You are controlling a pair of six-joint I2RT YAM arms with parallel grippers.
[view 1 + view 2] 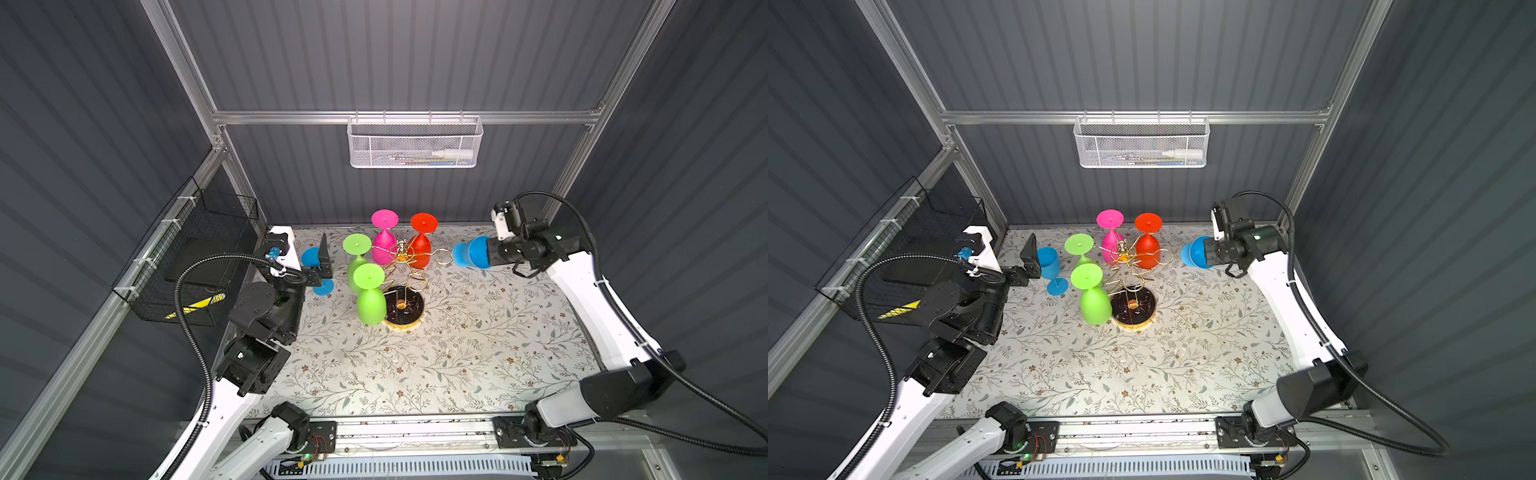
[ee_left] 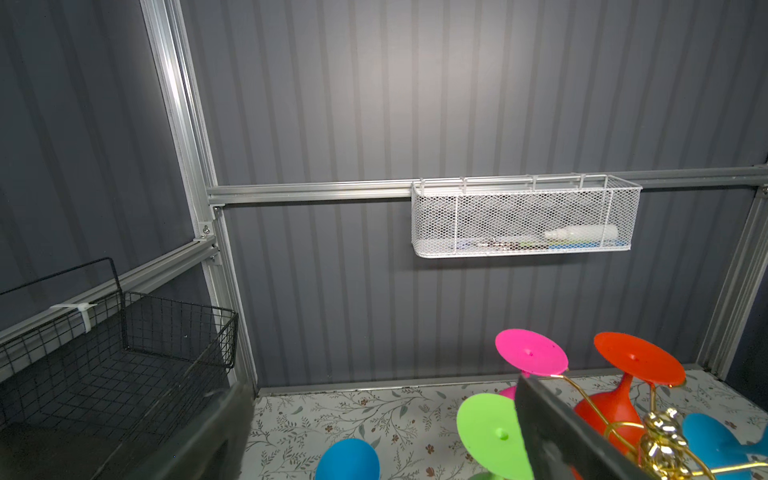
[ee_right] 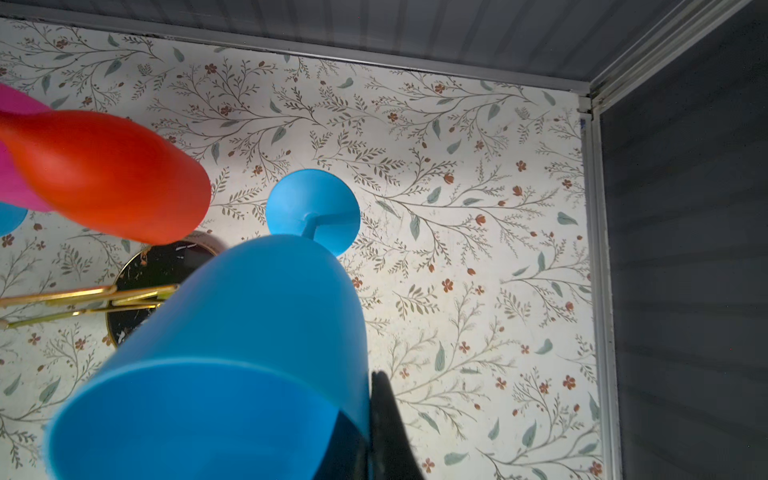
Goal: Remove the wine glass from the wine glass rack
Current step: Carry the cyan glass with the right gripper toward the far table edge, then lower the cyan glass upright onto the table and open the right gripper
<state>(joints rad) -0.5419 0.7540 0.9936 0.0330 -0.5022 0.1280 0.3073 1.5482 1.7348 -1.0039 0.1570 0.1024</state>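
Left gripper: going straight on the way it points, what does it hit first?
Likely the grey back wall; the upright blue wine glass stands well below the left gripper's open fingers. Depth is unclear.

Grey ribbed walls (image 1: 415, 54), aluminium rails (image 1: 291, 117), floral tabletop (image 1: 457, 365)
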